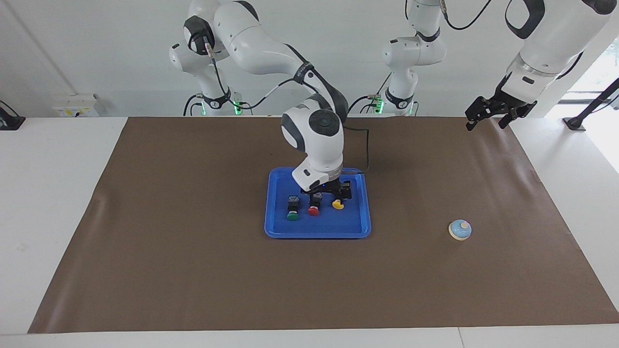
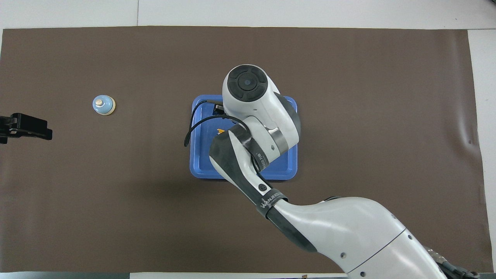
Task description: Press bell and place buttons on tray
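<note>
We find the green [image 1: 292, 216], red [image 1: 313, 210] and yellow [image 1: 338, 205] buttons lying in a row in the tray [image 1: 355, 229]. The right gripper [image 1: 328, 192] hangs released just above them. The left gripper [image 1: 492, 112] waits open above the mat's [image 1: 193, 266] edge. The bell [image 1: 460, 229] sits on the mat, toward the left arm's end.

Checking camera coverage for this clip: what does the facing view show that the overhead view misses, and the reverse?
Facing only: the green button and red button in the blue tray, and the right gripper low over them, beside the yellow button.
Overhead only: nothing extra; the right arm's wrist covers most of the tray.
Both: the tray, a sliver of the yellow button, the bell on the brown mat, and the waiting left gripper.
</note>
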### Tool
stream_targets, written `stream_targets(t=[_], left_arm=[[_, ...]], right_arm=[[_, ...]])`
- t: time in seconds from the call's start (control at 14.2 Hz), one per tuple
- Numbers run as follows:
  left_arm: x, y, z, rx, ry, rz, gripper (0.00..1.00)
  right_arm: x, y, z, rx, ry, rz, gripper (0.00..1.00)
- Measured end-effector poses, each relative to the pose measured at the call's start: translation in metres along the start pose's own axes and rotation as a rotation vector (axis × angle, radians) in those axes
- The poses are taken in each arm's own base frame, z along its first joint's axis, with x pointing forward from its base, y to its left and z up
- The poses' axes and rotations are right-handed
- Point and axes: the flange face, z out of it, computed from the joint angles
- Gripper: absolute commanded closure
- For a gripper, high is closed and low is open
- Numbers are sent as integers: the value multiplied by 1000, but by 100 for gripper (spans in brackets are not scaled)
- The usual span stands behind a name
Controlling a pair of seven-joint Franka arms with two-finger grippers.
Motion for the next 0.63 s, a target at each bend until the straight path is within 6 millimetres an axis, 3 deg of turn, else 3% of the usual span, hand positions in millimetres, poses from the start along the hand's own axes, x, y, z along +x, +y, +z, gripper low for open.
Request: stream_targets(t=[0.14,0.35,0.63], left_arm=[[0,0,0,0,0,0,0],[0,0,0,0,0,0,0],[0,0,0,0,0,0,0]], right_arm=[[40,44,-27,4,15,68,0],[94,128,-69,-11,14,-1,0],[132,228,-111,-34,-19,-127,0]])
